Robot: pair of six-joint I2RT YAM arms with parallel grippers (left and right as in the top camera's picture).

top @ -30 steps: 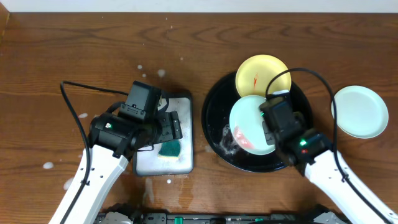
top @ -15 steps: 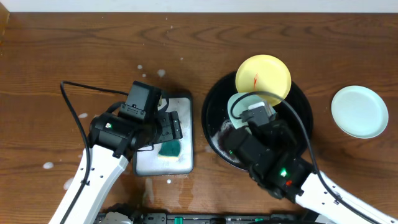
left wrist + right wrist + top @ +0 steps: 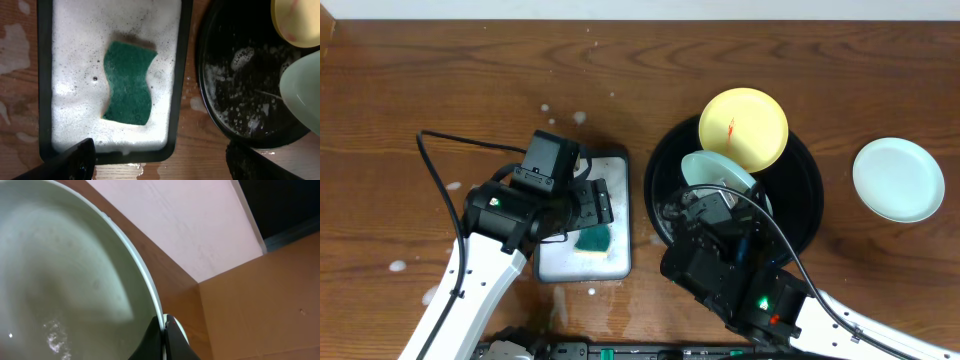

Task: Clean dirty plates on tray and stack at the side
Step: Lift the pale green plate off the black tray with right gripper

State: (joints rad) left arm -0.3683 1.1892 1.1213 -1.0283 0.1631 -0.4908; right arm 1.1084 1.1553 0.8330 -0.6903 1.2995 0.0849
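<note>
Overhead: held turquoise plate [image 3: 718, 170] is largely hidden by right arm [image 3: 740, 275].
Right gripper [image 3: 162, 330] jaws are clenched on its rim; left gripper [image 3: 165, 161] jaws are released.

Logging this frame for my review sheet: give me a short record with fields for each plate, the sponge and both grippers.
yellow plate: red smear at centre, lying over the black tray's far rim
held turquoise plate: tilted above the tray, wet, rim clamped by the right gripper
second turquoise plate: flat on the table, right of the tray, no smear visible
sponge: green, in foam in the white tray
left gripper: open, above the white tray, holding nothing
</note>
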